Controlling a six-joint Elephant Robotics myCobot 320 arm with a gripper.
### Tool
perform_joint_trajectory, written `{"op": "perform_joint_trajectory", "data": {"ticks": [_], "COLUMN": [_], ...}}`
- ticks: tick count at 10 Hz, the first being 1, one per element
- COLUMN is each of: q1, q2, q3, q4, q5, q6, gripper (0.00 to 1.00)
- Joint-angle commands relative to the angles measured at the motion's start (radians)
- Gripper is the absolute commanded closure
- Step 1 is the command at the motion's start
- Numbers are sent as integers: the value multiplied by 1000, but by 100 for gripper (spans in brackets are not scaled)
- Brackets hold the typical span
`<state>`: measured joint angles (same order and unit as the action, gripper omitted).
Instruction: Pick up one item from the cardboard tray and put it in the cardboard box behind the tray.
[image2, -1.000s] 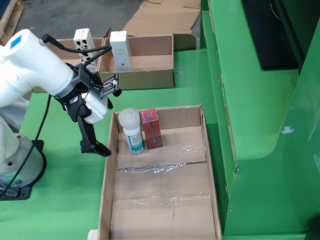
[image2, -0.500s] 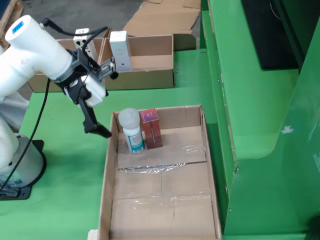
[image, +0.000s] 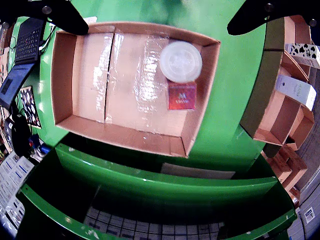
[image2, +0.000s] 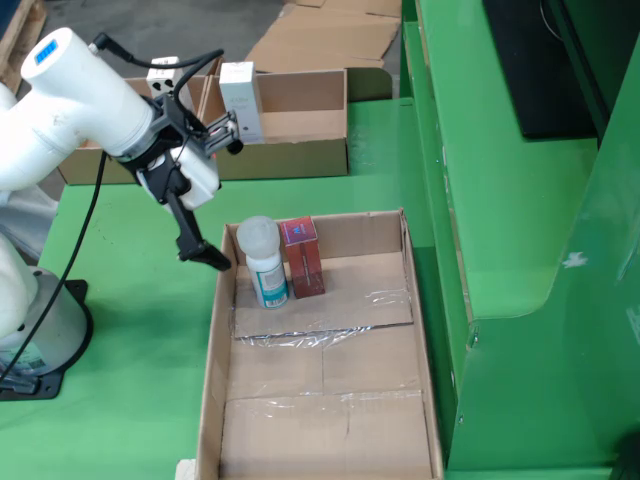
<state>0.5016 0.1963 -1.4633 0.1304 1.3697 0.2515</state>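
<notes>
Fingers (image2: 205, 255) of the gripper (image: 157, 17) hang spread wide and empty over the cardboard tray (image2: 418, 330), whose white-capped bottle (image2: 262, 262) and red carton (image2: 303, 257) stand touching toward its 12 o'clock end in the fixed view.

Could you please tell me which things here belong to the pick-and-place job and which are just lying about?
Job: cardboard tray, white bottle, red box, cardboard box behind the tray, gripper.
Lying about: keyboard, white carton, flattened cardboard.
</notes>
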Motion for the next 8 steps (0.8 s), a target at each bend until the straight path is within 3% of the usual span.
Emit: {"op": "perform_joint_trajectory", "data": {"ticks": [1,8], "q1": [10,-25], "q2": [-40,-206], "q3": [77,217], "q4": [26,33], "q5": [12,39], "q6": [-17,-37], "gripper": [0,0]}}
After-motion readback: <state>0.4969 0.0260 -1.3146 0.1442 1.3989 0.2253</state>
